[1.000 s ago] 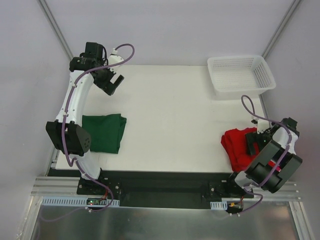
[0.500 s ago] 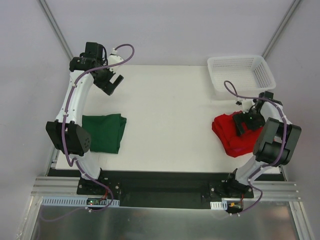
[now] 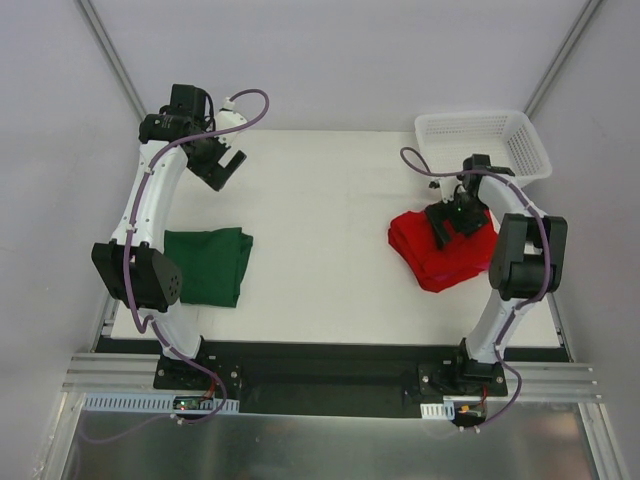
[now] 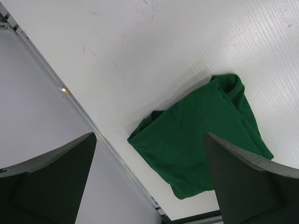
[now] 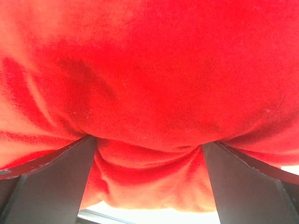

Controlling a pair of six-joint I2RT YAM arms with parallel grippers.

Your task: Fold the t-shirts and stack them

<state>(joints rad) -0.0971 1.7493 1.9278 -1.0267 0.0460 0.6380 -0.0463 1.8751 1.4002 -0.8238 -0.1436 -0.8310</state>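
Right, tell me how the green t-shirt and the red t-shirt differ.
Colour: the green t-shirt is dark, the red t-shirt bright.
Place: green lies at the left edge of the table, red on the right side near the basket.
Contact: green lies untouched, the open left gripper well beyond it; red has the open right gripper down on it.
Both are plain and folded up.

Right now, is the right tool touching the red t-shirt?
Touching. The right wrist view shows the red t-shirt bulging between the fingers of the open right tool, with cloth pressed against both inner faces and no gap.
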